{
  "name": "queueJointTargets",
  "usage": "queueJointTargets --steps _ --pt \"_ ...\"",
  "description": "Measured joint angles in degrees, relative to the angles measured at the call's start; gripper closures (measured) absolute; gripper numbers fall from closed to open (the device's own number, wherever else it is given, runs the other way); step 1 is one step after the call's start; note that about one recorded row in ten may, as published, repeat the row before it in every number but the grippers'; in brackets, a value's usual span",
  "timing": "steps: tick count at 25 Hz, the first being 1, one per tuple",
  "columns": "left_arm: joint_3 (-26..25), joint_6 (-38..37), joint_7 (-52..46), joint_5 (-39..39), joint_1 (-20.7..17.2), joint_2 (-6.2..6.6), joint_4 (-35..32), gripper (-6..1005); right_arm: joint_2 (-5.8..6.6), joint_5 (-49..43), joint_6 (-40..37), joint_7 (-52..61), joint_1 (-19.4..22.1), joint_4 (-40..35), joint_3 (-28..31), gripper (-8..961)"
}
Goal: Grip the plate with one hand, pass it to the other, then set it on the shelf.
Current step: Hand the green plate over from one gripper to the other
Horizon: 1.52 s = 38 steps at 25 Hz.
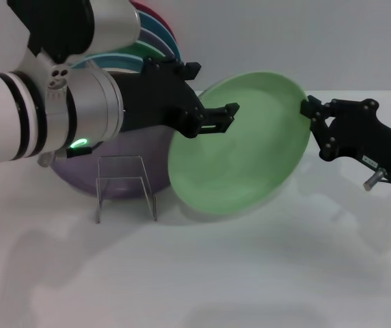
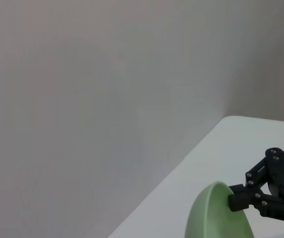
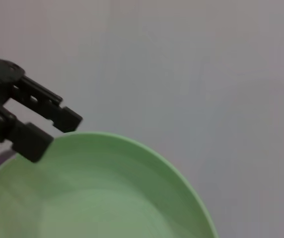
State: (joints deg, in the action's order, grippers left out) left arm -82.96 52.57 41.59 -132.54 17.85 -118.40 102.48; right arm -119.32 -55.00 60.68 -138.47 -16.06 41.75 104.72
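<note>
The pale mint-green plate is held tilted above the counter between both grippers.

The plate's rim on the right side is clamped by the right gripper, the slim black one, and its fingers are closed on the edge; this grip is also seen in the left wrist view. At the opposite rim the left gripper, on the bulky silver-and-white arm, is placed with its fingers apart around the plate's upper edge, one finger on each side, as shown in the right wrist view. Below the left gripper and just beside the plate's lower edge the wire shelf is standing on the counter. Behind the shelf a lilac plate is seen, and farther back more coloured plates are stacked.
</note>
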Motion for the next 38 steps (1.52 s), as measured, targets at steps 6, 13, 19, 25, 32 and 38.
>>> queueJointTargets --steps 6,13,19,25,32,38 --pt "-0.05 -0.67 -0.12 -0.03 0.35 0.09 -1.09 199 -0.04 0.37 0.1 0.0 -0.54 -0.21 -1.39 940" --pt "-0.24 -0.77 -0.27 -0.12 0.36 0.2 -1.6 200 -0.01 0.42 0.32 0.24 -0.78 0.03 -1.53 939" --pt "0.03 -0.56 -0.36 -0.11 0.26 0.25 -1.67 391 0.03 0.43 0.82 0.38 -0.81 0.11 -1.54 939" --pt "0.11 -0.27 0.68 -0.09 -0.14 0.3 -1.05 438 0.05 0.43 1.27 0.42 -0.5 0.11 -1.51 938" --pt "2.05 -0.21 3.61 -2.58 0.4 0.04 -1.23 645 0.05 0.42 2.53 0.72 0.02 -0.04 -1.24 937" --pt "3.2 -1.98 3.82 -3.82 0.0 0.12 -0.26 770 0.06 0.54 5.42 0.24 0.63 -0.78 -1.21 936"
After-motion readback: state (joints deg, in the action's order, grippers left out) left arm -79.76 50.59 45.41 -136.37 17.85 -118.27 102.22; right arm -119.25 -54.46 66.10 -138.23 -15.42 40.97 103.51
